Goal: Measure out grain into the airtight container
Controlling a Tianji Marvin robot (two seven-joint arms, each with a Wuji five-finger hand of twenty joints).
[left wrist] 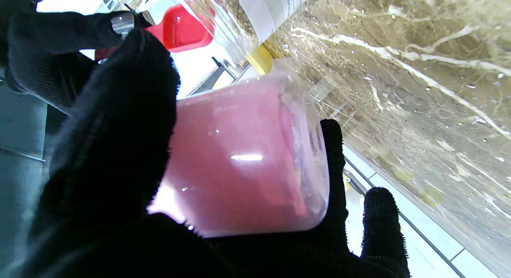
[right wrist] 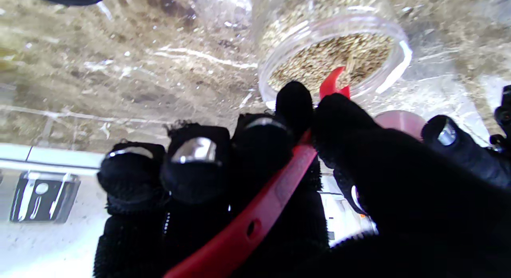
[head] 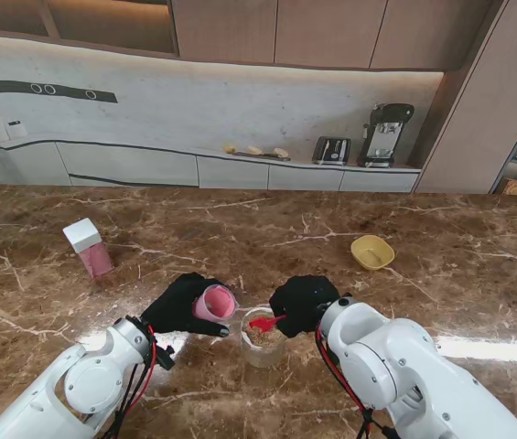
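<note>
While my left hand (head: 177, 305) grips the tilted pink container (head: 214, 303), my right hand (head: 302, 304) grips the red scoop (head: 265, 322) at the grain jar (head: 263, 338), near-centre desk (head: 240, 229).

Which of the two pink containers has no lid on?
The pink container held in the left hand, beside the grain jar. The other pink container, standing farther left, wears a white lid.
</note>
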